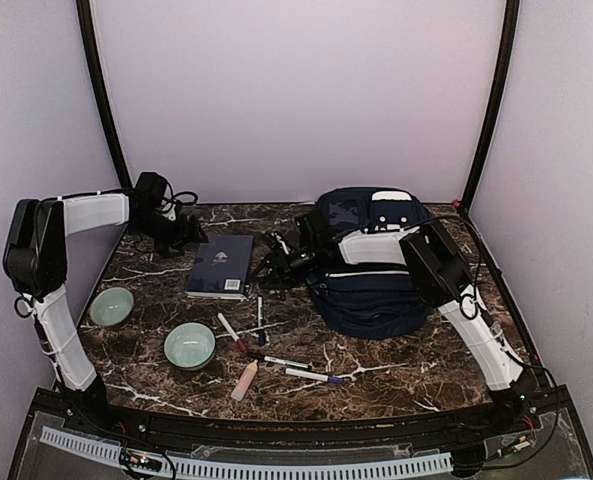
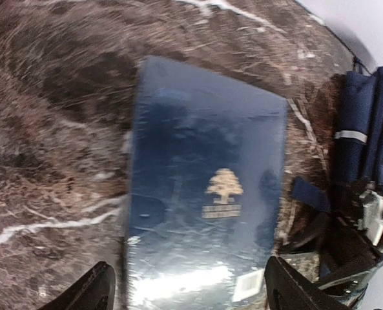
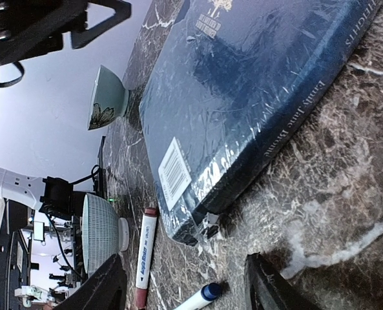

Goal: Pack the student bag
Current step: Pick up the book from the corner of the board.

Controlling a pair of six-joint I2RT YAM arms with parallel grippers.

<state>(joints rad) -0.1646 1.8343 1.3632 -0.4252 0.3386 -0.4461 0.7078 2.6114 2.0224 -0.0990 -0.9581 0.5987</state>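
The student bag point(image 1: 371, 265), navy with grey trim, lies at the back right of the marble table, and its edge shows in the left wrist view point(image 2: 365, 142). A flat navy book point(image 1: 221, 266) with a gold tree emblem lies left of the bag. My left gripper point(image 1: 184, 232) hovers at the book's far left end, open, its dark fingertips point(image 2: 101, 287) spread narrower than the book point(image 2: 204, 194) below them. My right gripper point(image 1: 268, 266) reaches across the bag to the book's right side. It is open point(image 3: 188, 284), just off the book's barcode corner point(image 3: 178, 174), holding nothing.
Two pale green bowls point(image 1: 111, 306) point(image 1: 190, 345) stand at the front left. Several markers point(image 1: 231, 331) point(image 1: 286, 362) point(image 1: 314, 377) and a pink tube point(image 1: 244, 380) lie in front of the book. A red-capped marker point(image 3: 144, 255) and a blue-capped one point(image 3: 197, 298) lie near my right fingers.
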